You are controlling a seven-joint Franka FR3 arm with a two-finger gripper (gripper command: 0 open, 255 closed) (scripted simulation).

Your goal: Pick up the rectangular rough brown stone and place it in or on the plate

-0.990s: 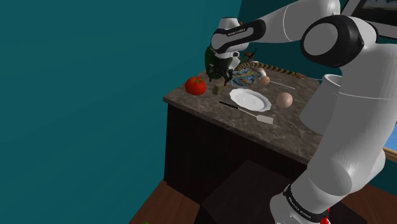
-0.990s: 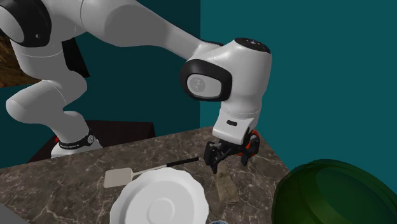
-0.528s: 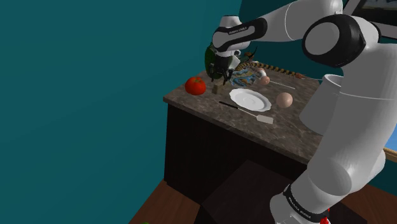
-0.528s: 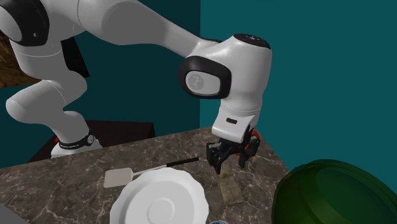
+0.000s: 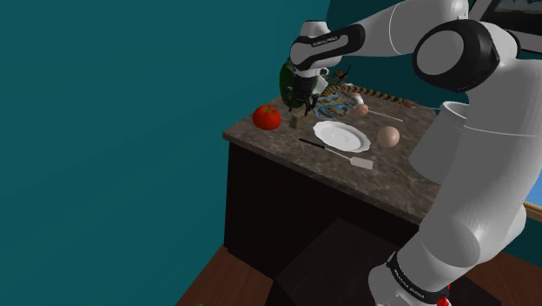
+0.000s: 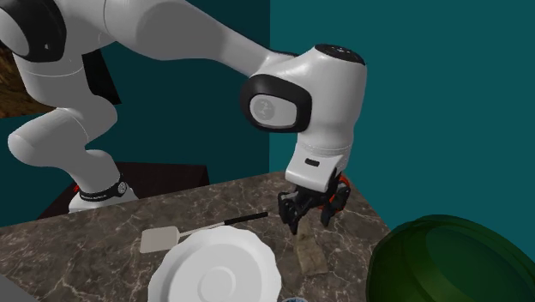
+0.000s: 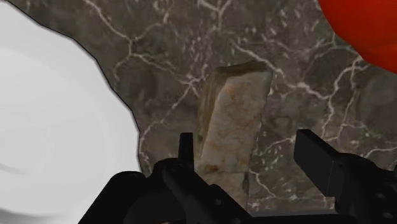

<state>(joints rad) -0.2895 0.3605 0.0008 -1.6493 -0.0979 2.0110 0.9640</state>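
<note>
The claw (image 7: 250, 147), spread, straddles the brown stone (image 7: 232, 108); it should centre, lower, then pinch the narrow sides.

On the counter (image 5: 269, 137), in the shoulder view, the stone (image 5: 294, 123) lies between the tomato (image 5: 267, 116) on its left and the plate (image 5: 340, 135) on its right, apart from both. A spatula (image 5: 339, 154) lies before the plate, an egg (image 5: 388, 136) right of it, and a melon (image 6: 446, 262) behind the stone. The gripper (image 6: 309, 225) hangs over the stone.
</note>
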